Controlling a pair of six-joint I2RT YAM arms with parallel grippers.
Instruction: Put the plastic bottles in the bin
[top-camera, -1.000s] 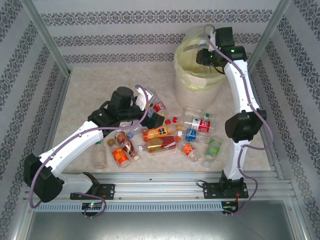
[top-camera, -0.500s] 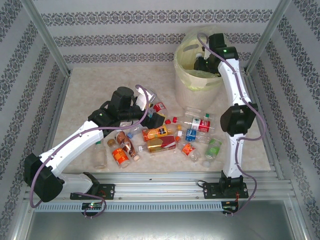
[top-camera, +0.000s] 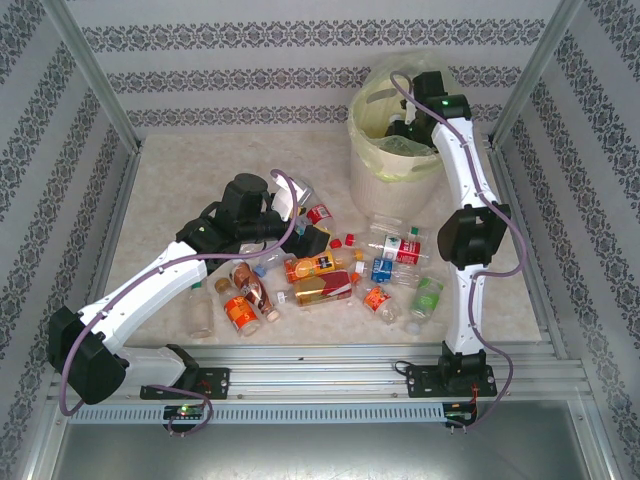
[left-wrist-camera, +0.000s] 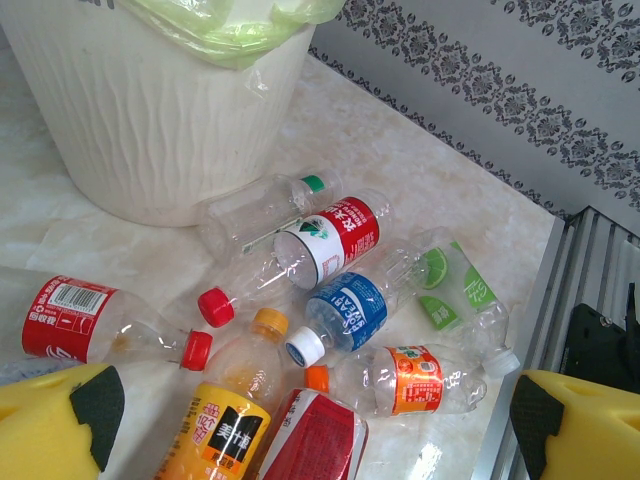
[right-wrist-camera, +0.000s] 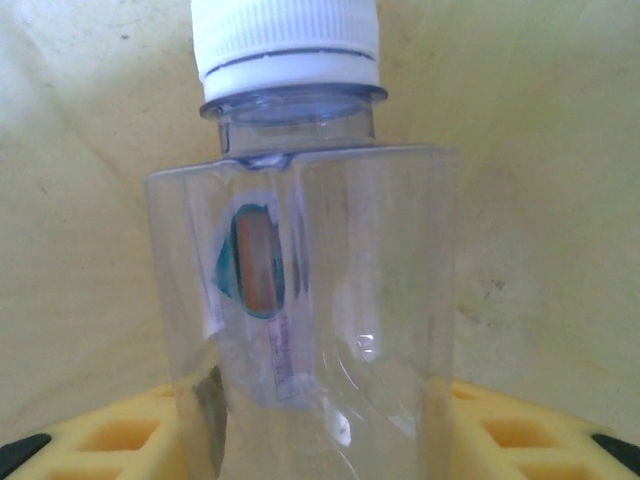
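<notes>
One clear bottle (right-wrist-camera: 300, 300) with a white cap (right-wrist-camera: 288, 40) stands upright between the yellow pads (right-wrist-camera: 520, 430) of the right gripper (right-wrist-camera: 310, 440), which clasps it inside the bin (top-camera: 385, 185) near the desk's (top-camera: 180, 180) far right corner. About a dozen more bottles (top-camera: 330, 280) lie scattered mid-desk, toward the near edge. The left gripper (left-wrist-camera: 315, 425) hangs over them, jaws spread wide, holding nothing. A red-labelled bottle (left-wrist-camera: 335, 235) lies near the bin's ribbed wall.

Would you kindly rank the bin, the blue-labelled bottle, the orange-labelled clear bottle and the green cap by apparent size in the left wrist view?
1. bin, largest by far, though cropped by the frame.
2. blue-labelled bottle and orange-labelled clear bottle: too alike to rank.
3. green cap, smallest.
</notes>
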